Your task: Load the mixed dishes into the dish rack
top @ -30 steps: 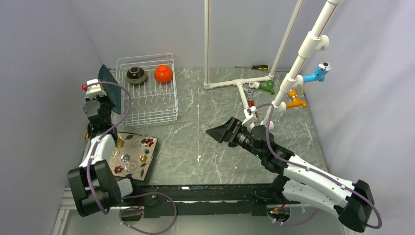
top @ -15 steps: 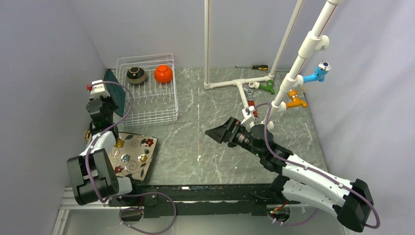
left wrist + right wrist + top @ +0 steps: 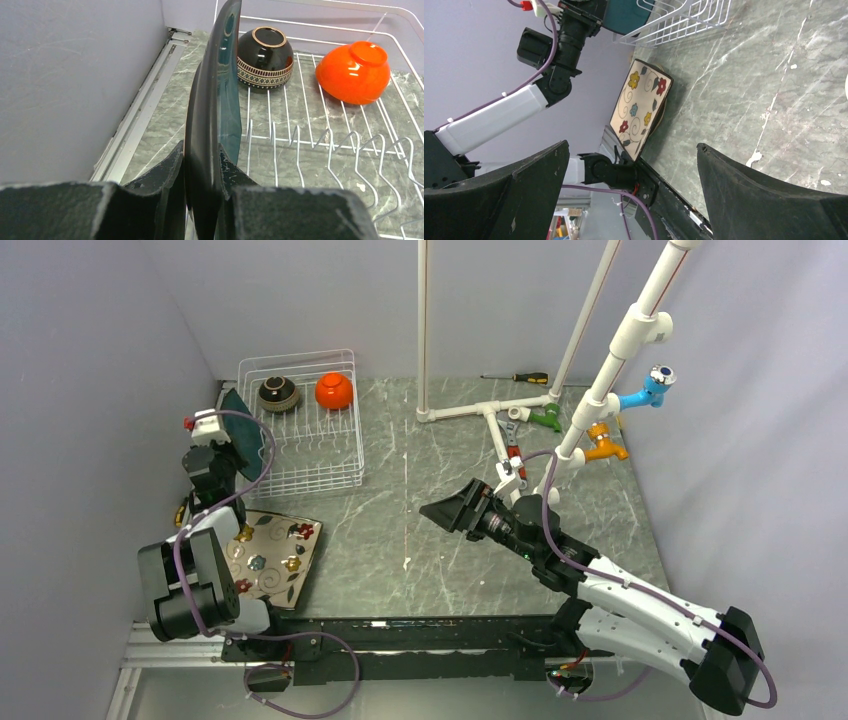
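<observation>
My left gripper (image 3: 222, 445) is shut on the dark teal plate (image 3: 243, 428) and holds it on edge over the left rim of the white wire dish rack (image 3: 305, 462). In the left wrist view the plate (image 3: 212, 100) stands upright between my fingers (image 3: 165, 170), with the rack's tines (image 3: 320, 145) to its right. The dark brown bowl (image 3: 278, 393) and the orange bowl (image 3: 334, 391) lie upside down at the rack's far end. The brown floral plate (image 3: 268, 552) lies at the near left. My right gripper (image 3: 445, 512) is open and empty above the table's middle. The pale green plate does not show.
A white pipe frame (image 3: 590, 370) with blue (image 3: 650, 390), orange (image 3: 605, 447) and green (image 3: 548, 418) taps stands at the back right. A screwdriver (image 3: 520, 377) and hand tools (image 3: 512, 435) lie near it. The grey wall runs close along the left.
My left gripper has lowered the teal plate at the rack's left rim. The right arm has not moved.
</observation>
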Action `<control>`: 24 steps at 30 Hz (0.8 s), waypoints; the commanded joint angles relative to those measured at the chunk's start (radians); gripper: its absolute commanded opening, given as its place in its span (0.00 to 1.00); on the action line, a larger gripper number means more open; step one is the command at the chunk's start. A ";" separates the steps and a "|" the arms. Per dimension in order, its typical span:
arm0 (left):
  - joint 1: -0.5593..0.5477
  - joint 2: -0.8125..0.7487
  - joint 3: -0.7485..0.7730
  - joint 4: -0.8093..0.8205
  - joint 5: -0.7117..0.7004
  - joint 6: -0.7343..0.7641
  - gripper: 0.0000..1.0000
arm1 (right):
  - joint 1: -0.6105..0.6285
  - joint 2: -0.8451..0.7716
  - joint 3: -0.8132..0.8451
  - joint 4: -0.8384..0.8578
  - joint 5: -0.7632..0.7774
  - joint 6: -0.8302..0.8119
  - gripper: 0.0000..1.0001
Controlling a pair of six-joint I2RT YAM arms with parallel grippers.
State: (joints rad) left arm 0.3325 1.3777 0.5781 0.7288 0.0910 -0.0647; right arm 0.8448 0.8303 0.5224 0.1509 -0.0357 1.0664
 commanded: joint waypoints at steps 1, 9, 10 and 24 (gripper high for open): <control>0.003 -0.003 0.020 0.205 0.003 -0.016 0.00 | -0.005 -0.006 0.001 0.045 -0.009 0.010 0.99; -0.029 0.012 0.016 0.194 -0.035 0.017 0.00 | -0.006 0.010 -0.003 0.062 -0.018 0.020 0.98; -0.038 0.013 0.013 0.192 -0.043 0.025 0.00 | -0.005 0.009 -0.005 0.064 -0.020 0.020 0.98; -0.079 0.025 -0.038 0.238 -0.169 0.044 0.19 | -0.006 -0.002 -0.013 0.066 -0.017 0.018 0.98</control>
State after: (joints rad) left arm 0.2630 1.4223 0.5426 0.7689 -0.0135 -0.0372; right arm 0.8444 0.8406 0.5102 0.1734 -0.0391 1.0817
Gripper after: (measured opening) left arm 0.219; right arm 0.984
